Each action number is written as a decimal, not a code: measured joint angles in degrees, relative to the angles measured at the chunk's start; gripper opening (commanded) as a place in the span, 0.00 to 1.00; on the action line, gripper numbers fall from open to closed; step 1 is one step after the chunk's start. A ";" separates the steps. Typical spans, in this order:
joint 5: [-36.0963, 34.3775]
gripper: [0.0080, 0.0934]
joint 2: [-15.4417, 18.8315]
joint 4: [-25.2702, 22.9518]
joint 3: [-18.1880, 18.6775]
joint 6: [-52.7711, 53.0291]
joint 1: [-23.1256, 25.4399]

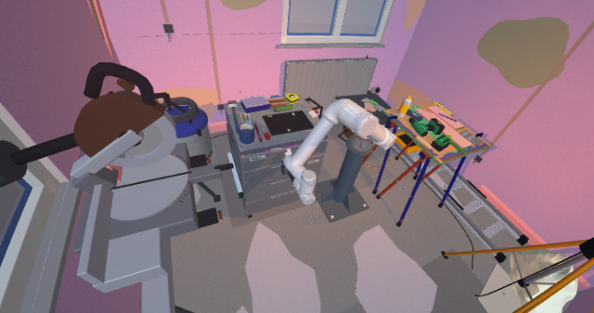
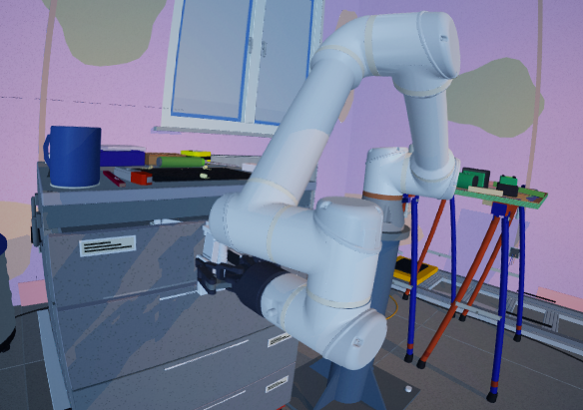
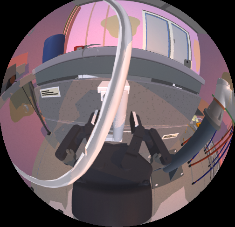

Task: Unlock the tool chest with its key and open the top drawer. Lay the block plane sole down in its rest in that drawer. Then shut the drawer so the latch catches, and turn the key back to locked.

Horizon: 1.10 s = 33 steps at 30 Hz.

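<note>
The pale key (image 3: 120, 113) sticks out of the grey tool chest's (image 2: 149, 282) front, and its long handle hangs down between my fingers. My gripper (image 3: 113, 119) is open around that handle, level with the top drawer front (image 3: 116, 101), and holds nothing. The top drawer is shut. A blue mug (image 2: 73, 156) and small tools lie on the chest top around a black mat (image 1: 287, 121). I cannot pick out the block plane with certainty.
The chest front stands right ahead of the fingers, with my own pedestal (image 1: 345, 173) close on the right. A trestle table (image 1: 434, 129) with green tools stands beyond it. A mitre saw (image 1: 125, 164) and a blue vacuum (image 1: 188, 122) stand left of the chest.
</note>
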 measured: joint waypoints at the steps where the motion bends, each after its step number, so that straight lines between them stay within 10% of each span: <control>1: 0.00 0.66 0.00 0.00 0.00 0.00 0.00; 33: 5.25 0.66 2.44 3.38 -5.77 0.04 5.27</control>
